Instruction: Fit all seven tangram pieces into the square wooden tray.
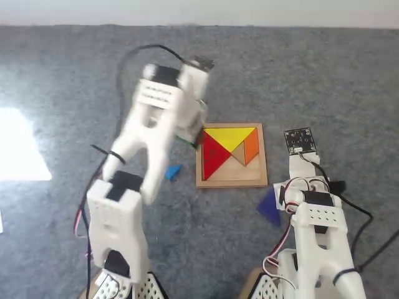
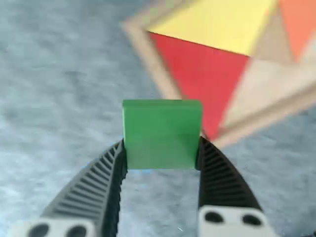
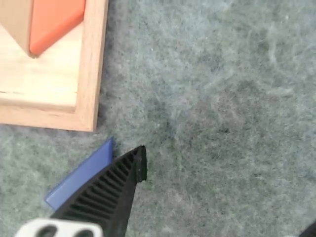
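Tray holds yellow piece, red piece, orange piece. Left gripper clamps green piece beside tray. Right gripper spread wide by blue piece.

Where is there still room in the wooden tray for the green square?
The bare wood along the tray's rim nearest the arms, below the red triangle and orange piece, is free. The far half is crowded, with the yellow triangle across it. The left gripper holds the green square.
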Robot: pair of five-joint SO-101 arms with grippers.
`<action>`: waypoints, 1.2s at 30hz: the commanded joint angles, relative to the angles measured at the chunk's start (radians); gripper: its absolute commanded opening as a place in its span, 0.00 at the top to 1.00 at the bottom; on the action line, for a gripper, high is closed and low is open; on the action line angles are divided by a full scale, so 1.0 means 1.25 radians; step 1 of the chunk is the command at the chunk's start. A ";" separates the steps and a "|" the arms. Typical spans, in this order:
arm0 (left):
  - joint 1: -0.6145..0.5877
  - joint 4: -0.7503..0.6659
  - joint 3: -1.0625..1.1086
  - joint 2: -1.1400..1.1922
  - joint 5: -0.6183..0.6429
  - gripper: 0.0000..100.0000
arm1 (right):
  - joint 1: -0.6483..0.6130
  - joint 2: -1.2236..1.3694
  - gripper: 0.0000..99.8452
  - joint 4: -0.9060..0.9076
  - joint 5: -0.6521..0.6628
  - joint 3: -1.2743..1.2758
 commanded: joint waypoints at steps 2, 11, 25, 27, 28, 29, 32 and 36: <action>0.200 -0.139 0.294 -0.226 0.082 0.99 | -0.001 -0.023 0.48 -0.013 0.010 -0.005; 0.196 -0.396 0.555 -0.417 0.054 0.99 | -0.008 -0.023 0.48 -0.013 0.010 -0.006; 0.237 -0.466 0.384 -0.087 0.045 0.98 | -0.008 -0.023 0.48 -0.013 0.010 -0.006; 0.241 -0.464 0.384 -0.083 0.045 0.98 | -0.008 -0.023 0.48 -0.013 0.010 -0.006; 0.241 -0.455 0.381 -0.083 0.047 0.96 | -0.008 -0.023 0.48 -0.013 0.010 -0.006; 0.239 -0.448 0.380 -0.083 0.059 0.94 | -0.008 -0.023 0.48 -0.013 0.010 -0.006; 0.233 -0.443 0.381 -0.083 0.072 0.90 | -0.008 -0.023 0.48 -0.013 0.010 -0.006; 0.242 -0.411 0.380 -0.091 0.077 0.90 | -0.008 -0.023 0.48 -0.013 0.010 -0.006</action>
